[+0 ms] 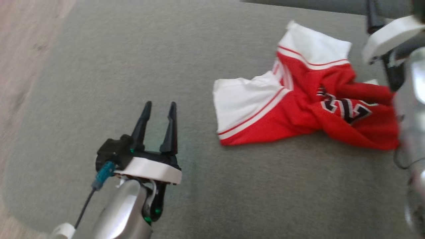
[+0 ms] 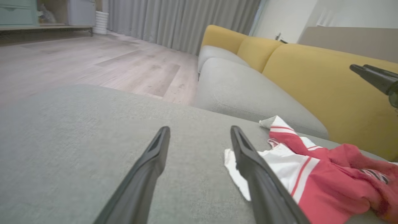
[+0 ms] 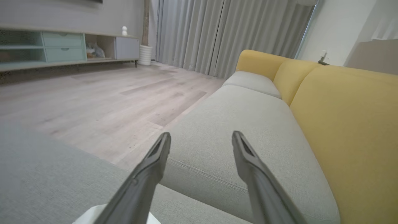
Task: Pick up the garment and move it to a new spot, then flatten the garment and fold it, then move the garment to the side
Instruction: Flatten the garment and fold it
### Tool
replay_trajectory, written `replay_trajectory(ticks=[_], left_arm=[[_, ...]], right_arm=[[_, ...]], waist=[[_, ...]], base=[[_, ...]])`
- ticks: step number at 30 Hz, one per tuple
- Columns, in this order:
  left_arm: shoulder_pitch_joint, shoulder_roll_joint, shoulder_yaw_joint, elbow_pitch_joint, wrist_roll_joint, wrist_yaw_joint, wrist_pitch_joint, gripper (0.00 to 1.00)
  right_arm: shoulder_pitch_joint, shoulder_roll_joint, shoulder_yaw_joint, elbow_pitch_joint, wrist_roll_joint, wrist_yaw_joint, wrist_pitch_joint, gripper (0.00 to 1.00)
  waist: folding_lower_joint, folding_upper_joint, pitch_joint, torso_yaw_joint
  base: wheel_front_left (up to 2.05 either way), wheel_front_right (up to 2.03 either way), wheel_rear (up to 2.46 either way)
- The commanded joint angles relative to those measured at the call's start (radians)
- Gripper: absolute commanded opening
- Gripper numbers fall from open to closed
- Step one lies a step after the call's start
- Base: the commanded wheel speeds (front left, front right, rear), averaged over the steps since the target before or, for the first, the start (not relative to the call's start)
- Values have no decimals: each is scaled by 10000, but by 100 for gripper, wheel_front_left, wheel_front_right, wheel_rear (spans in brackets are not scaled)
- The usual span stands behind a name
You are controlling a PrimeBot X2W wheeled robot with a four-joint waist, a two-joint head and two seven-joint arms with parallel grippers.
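The garment [image 1: 298, 109] is a red jersey with white panels and dark lettering. It lies crumpled on the right of the grey cushion [image 1: 166, 49]. My left gripper [image 1: 160, 105] hovers low over the cushion to the garment's left, open and empty. In the left wrist view the garment [image 2: 317, 183] lies partly behind that gripper's right finger [image 2: 248, 155]. My right gripper [image 3: 200, 137] is open and empty, raised above the garment's far right side. A white corner of the garment [image 3: 90, 217] shows below its fingers.
A sofa with grey seats [image 3: 236, 124] and yellow backs [image 3: 348, 124] stands beyond the cushion across a narrow gap. Wooden floor [image 2: 77, 59] lies to the left, with a low cabinet [image 3: 62, 46] and grey curtains [image 3: 217, 34] behind it.
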Motion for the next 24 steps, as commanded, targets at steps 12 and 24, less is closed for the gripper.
replay_trajectory(ticks=[12, 24], left_arm=[[-447, 913, 1046, 449, -2, 173, 73, 100], [-490, 1344, 1157, 796, 63, 474, 333, 100]], right_arm=[[5012, 1836, -713, -5271, 624, -7, -420, 100], [8617, 1969, -143, -7926, 2029, -7, -420, 100]], waist=[[0, 0, -922, -2689], [0, 0, -649, -3638]], base=[[0, 0, 0], [0, 0, 0]])
